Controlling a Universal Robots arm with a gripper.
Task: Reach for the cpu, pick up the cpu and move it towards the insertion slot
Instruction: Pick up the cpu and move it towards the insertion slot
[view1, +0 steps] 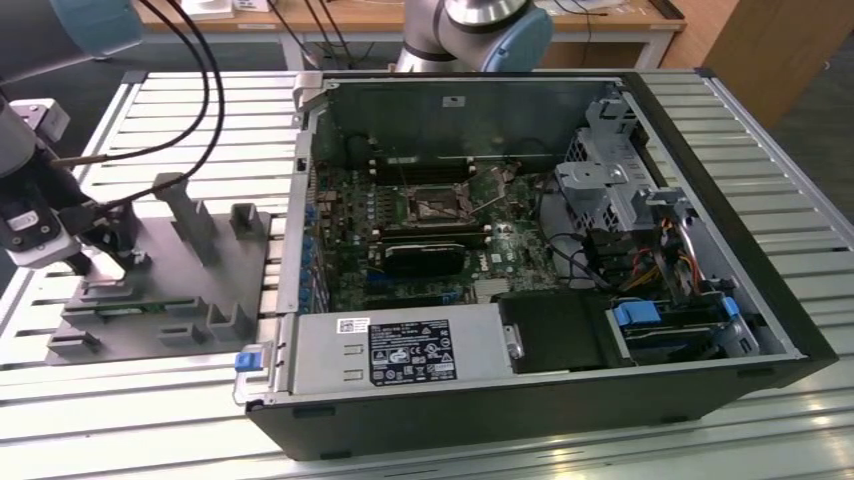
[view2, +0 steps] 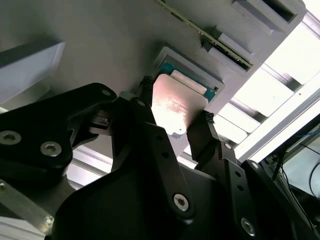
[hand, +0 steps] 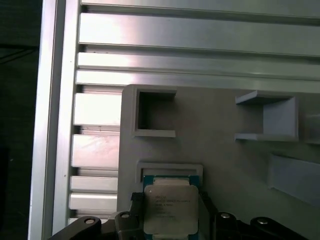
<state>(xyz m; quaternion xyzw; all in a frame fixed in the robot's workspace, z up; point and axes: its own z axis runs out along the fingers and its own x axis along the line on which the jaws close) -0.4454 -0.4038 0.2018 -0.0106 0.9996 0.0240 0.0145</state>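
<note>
Looking through both wrist views, I see the cpu (view2: 177, 107) (hand: 169, 208) sitting between the two dark fingers (view2: 145, 125) of the gripper (view2: 175, 120), one at each opposite edge. The fingers appear closed against the chip's sides, though I cannot tell whether it has left its seat. It lies over a shallow square pocket (hand: 170, 172) near one edge of the grey fixture plate (view1: 174, 290). In the exterior view, that plate rests on the slatted table (view1: 160, 400), beside the open computer case (view1: 534, 250) toward the exterior view's left.
</note>
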